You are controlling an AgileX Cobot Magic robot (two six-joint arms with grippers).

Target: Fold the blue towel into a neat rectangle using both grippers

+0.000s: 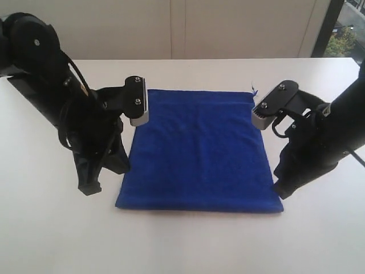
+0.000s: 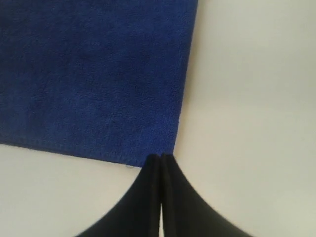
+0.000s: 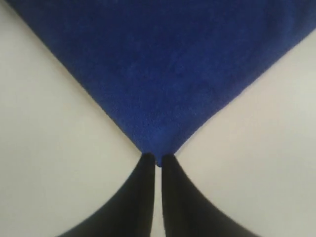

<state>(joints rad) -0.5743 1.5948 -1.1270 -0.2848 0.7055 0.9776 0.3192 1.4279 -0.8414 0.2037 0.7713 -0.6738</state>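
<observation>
Scene: white flat-topped desk (image 1: 51, 240), pale panelled wall (image 1: 171, 28) behind its far edge.

The blue towel (image 1: 199, 154), a deep royal-blue soft microfibre cloth, lies flat as one four-sided sheet about the middle of the desk. Its long edges run toward the near and far desk edges. A short loose thread (image 1: 254, 89) sticks out at its far right corner.

Left gripper (image 1: 138, 122), black arm end with a silver-grey ribbed oblong pad (image 1: 138, 116), is above the towel's near left corner. In the left wrist view its black forked fingers (image 2: 145, 202) are pressed together, with only a hairline seam between them. The tips sit right above the corner of the cloth, not touching it. No cloth is caught in the seam.

Right gripper (image 1: 261, 127), same black build with its own grey pad (image 1: 260, 119), is above the towel's near right corner. In the right wrist view its fingers (image 3: 140, 202) stand almost together, with a thin pale slit showing between them along their length. The pointed corner of the towel runs straight to the two tips and lies below them. The corner is neither pinched nor touched.

Both black arms reach in from the desk's left and right sides, with the rest of the towel lying bare between them.
</observation>
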